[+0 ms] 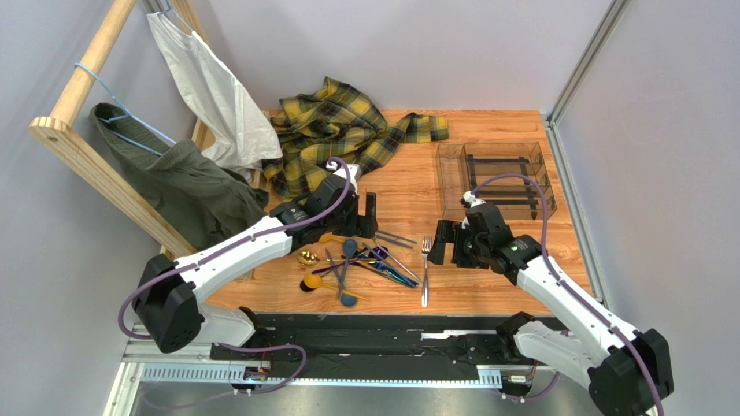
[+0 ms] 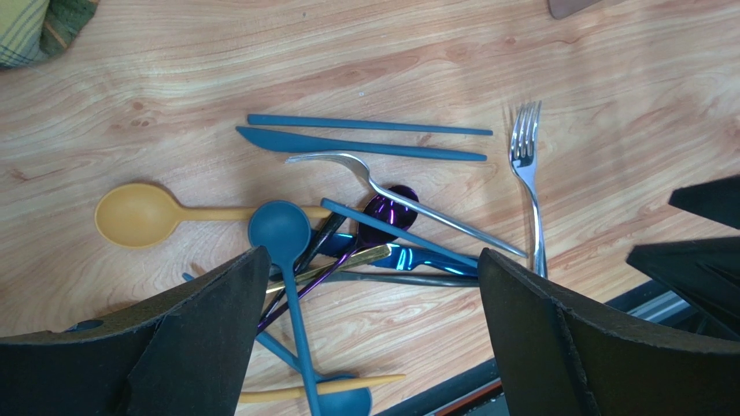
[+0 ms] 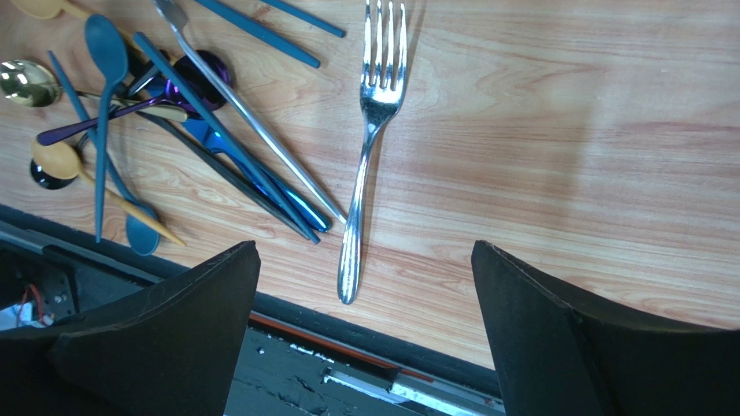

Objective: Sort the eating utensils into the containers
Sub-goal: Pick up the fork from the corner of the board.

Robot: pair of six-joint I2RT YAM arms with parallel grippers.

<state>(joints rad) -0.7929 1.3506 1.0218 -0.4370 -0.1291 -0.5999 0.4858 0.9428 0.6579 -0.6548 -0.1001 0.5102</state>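
Evidently nothing is sorted yet: the eating utensils (image 1: 360, 260) lie heaped on the table (image 1: 512, 282), the containers (image 1: 495, 178) look empty, and the left pincer (image 1: 359, 225) and right pincer (image 1: 452, 247) hover spread apart, holding nothing.

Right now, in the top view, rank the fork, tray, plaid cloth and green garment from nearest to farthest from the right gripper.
1. Fork, just left of the right gripper.
2. Tray, behind it, far right.
3. Plaid cloth, far edge, centre.
4. Green garment, far left.
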